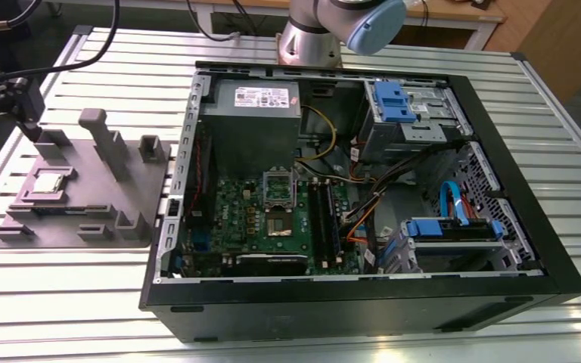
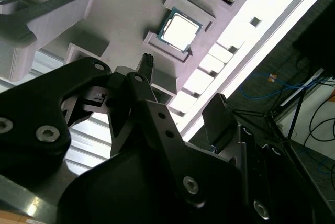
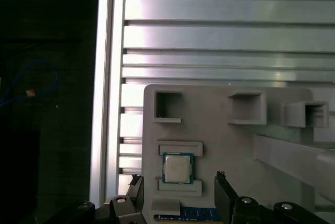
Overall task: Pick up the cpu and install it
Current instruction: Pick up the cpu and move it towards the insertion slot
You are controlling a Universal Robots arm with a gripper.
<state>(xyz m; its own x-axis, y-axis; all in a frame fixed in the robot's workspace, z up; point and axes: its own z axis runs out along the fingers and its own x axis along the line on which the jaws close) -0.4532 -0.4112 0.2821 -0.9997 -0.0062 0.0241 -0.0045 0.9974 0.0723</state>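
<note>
1. The space above the cpu point(image 3: 178, 168) is open. Low raised lips point(image 3: 179, 148) hem it on two opposite sides, and the other two sides are free.
2. Tall posts point(image 1: 99, 140) stand nearby on the grey fixture point(image 1: 58, 227).
3. Inside the case point(image 1: 371, 310), memory sticks point(image 1: 321, 212) and cables point(image 1: 366, 215) crowd the socket point(image 1: 278, 219). The top of the socket seems clear.

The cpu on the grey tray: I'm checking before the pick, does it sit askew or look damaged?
Nothing stands out. The small square silvery cpu lies flat and straight in its recess on the grey plastic tray; the black gripper, open, hangs clear of it.
</note>
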